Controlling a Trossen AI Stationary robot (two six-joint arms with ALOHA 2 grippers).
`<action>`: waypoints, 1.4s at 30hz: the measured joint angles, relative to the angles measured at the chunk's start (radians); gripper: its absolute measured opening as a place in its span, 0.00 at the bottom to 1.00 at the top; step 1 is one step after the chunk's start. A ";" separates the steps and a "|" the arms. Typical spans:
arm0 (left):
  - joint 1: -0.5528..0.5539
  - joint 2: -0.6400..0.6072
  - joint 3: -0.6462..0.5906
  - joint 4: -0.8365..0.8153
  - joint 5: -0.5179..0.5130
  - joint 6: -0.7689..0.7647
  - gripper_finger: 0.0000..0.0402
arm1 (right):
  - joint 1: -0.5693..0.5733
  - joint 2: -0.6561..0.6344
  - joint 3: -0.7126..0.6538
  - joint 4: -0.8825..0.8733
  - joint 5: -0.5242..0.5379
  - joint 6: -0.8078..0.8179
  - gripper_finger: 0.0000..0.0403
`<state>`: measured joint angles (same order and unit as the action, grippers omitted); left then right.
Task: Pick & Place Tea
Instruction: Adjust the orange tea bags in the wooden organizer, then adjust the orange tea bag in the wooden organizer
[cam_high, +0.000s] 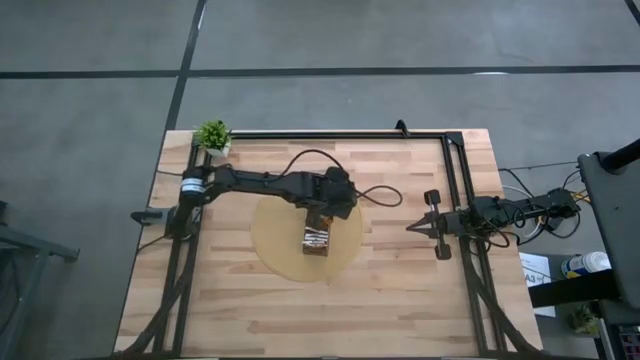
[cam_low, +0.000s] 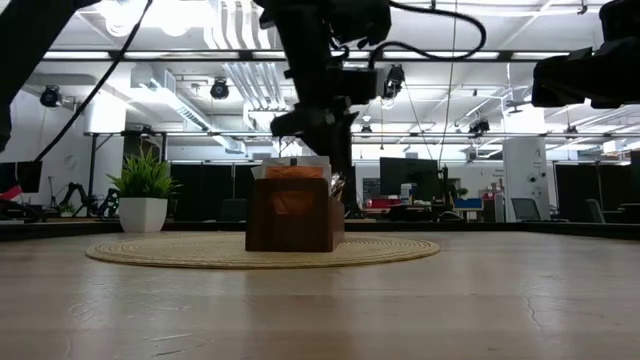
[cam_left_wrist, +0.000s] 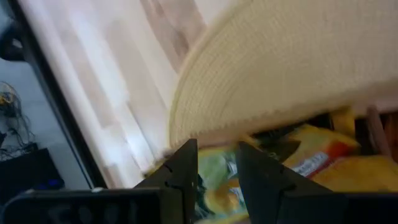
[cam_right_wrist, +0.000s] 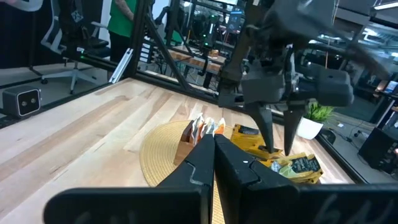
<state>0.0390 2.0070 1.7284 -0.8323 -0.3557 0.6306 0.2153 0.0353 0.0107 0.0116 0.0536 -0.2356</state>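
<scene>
Overhead, a pale wooden worktop (cam_high: 400, 300) filled the middle of a grey floor, with a black frame running along its far edge and down both sides. A round woven mat (cam_high: 275, 245) lay near its centre. On the mat stood a narrow brown wooden box (cam_high: 317, 240), open at the top and packed with tea sachets (cam_low: 292, 171); from table height an orange one showed above its rim. More sachets (cam_right_wrist: 297, 165), yellow and dark green, lay in the far part of the box. That small green potted plant (cam_high: 212, 135) stood at the worktop's far left corner.

From that corner the left arm reached over the mat, with the left hand (cam_right_wrist: 278, 135) pointing down at the sachets in the box. Its two fingers (cam_left_wrist: 183, 171) stood a narrow gap apart over a green-and-yellow sachet (cam_left_wrist: 214, 180), and whether they gripped it could not be told. The right arm waited at the worktop's right edge, well apart from the mat, the right hand (cam_high: 412, 227) with its fingers pressed together and holding nothing.
</scene>
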 joint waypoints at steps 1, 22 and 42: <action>-0.002 0.004 -0.001 -0.018 0.000 -0.002 0.26 | 0.000 0.000 0.000 0.000 0.000 0.000 0.02; -0.080 -0.032 0.044 -0.093 0.053 -0.044 0.26 | 0.000 0.000 0.000 0.000 0.000 0.000 0.02; -0.011 -0.026 -0.066 -0.025 0.015 -0.033 0.26 | 0.000 0.000 0.000 0.000 0.000 0.000 0.02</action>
<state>0.0278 1.9810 1.6619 -0.8570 -0.3409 0.5974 0.2153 0.0353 0.0106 0.0120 0.0536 -0.2356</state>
